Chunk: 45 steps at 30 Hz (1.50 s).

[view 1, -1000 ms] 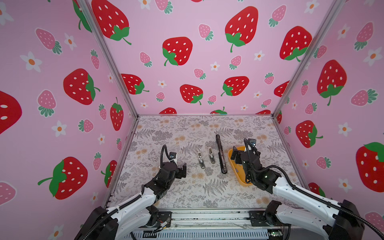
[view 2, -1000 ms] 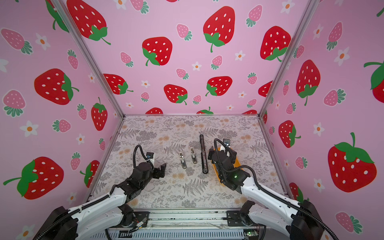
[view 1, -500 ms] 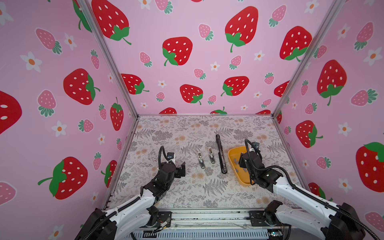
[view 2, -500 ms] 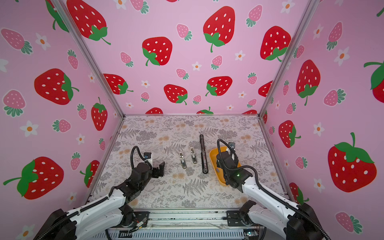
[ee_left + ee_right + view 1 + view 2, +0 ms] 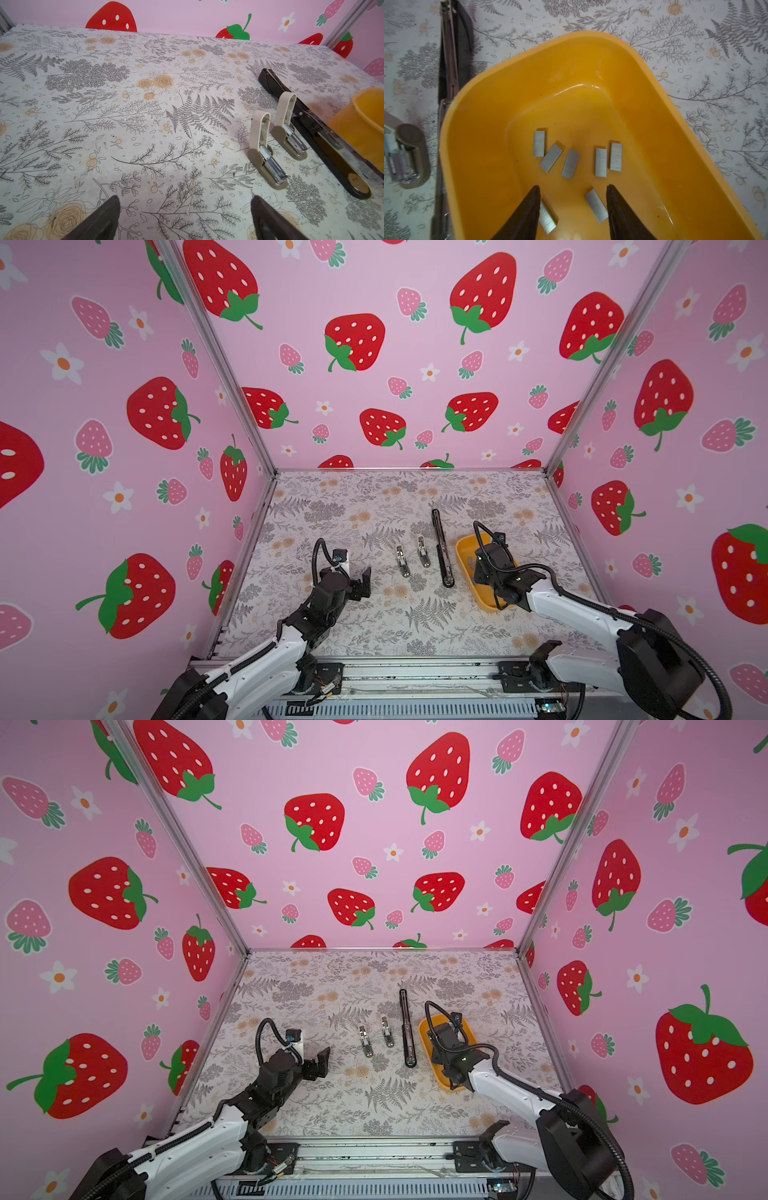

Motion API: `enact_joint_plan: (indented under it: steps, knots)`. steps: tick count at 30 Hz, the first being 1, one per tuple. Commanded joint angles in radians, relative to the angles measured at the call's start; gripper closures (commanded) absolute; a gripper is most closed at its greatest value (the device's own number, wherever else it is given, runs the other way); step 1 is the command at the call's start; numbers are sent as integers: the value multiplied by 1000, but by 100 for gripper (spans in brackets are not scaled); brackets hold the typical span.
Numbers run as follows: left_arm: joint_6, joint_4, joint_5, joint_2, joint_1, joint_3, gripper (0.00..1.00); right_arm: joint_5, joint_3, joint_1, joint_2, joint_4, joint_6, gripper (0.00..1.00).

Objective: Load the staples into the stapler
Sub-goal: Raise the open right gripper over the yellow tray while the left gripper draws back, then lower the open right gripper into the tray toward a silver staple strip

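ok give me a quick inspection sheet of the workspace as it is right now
surface: flower-print mat, flat, a few small stains
job's things: seven staple strips lying loose in the yellow tray; two small beige staplers lying open side by side; long black stapler between them and the tray
clutter: nothing seen
hands: left hand open over bare mat, empty; right hand down in the tray, fingers apart, two strips lying between them, not clamped
cables: black cable loop at the left wrist, another at the right, no snag seen
surroundings: pink strawberry walls on three sides, metal rail in front
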Motion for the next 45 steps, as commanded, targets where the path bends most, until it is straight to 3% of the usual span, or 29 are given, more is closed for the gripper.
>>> enact_joint_plan:
  steps: [1, 19, 27, 34, 40, 45]
  knots:
    - [6, 33, 7, 2, -3, 3, 1, -26, 33, -41, 31, 1, 20, 47]
    - [6, 27, -34, 27, -6, 18, 1, -78, 49, -79, 31, 59, -28, 47]
    - [12, 74, -97, 80, -5, 25, 1, -106, 41, -78, 11, 55, -43, 47]
    - [-7, 81, -167, 127, -6, 48, 1, -197, 20, -74, -17, 61, -8, 48]
    - [43, 146, -206, 164, -2, 59, 1, -135, 100, -76, -104, -53, 77, 48]
    - [55, 156, -240, 212, 2, 83, 1, -103, 179, -76, -21, -105, 98, 55]
